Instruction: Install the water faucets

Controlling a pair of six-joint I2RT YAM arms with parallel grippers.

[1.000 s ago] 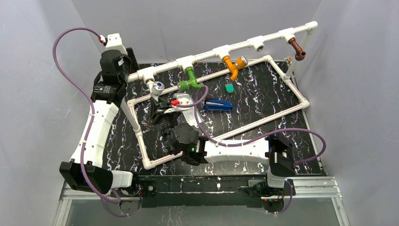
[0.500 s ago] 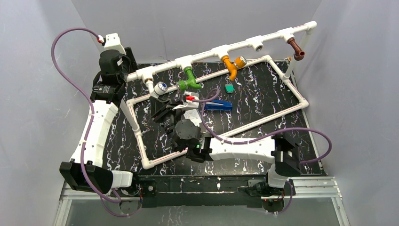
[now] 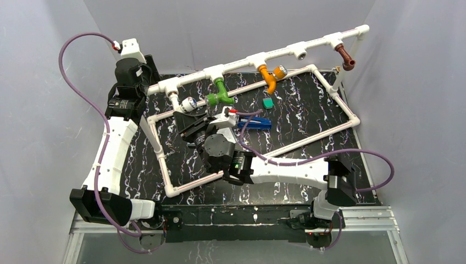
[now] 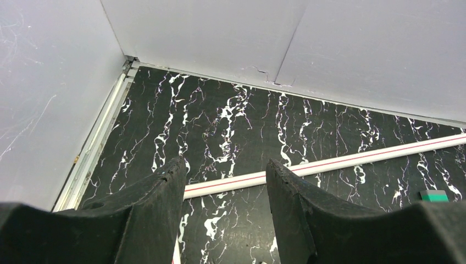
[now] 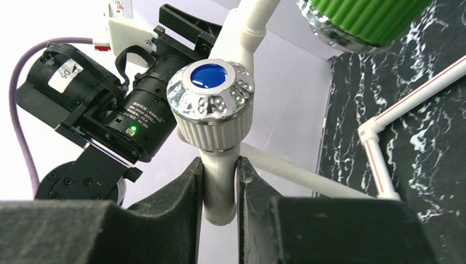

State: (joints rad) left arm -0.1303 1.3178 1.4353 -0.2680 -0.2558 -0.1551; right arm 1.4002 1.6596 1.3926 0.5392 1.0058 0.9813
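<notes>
The white faucet (image 3: 187, 104) with a chrome, blue-capped knob (image 5: 211, 104) hangs at the leftmost tee of the raised pipe frame (image 3: 286, 51). My right gripper (image 5: 220, 187) is shut on its spout (image 5: 220, 190); in the top view the right gripper (image 3: 193, 122) sits just below the faucet. A green faucet (image 3: 221, 94), an orange faucet (image 3: 269, 78) and a brown faucet (image 3: 347, 57) hang from other tees; the green knob (image 5: 362, 22) shows at the top of the right wrist view. My left gripper (image 4: 225, 176) is open and empty above the mat by the back left corner.
A flat blue box (image 3: 254, 122) and a small green piece (image 3: 267, 103) lie on the black marbled mat inside the floor pipe rectangle (image 3: 324, 134). One tee (image 3: 301, 53) on the upper pipe has nothing on it. White walls close in on three sides.
My right arm has turned and shifted up toward the left tee; the white faucet still hangs there. The left arm has not moved.
</notes>
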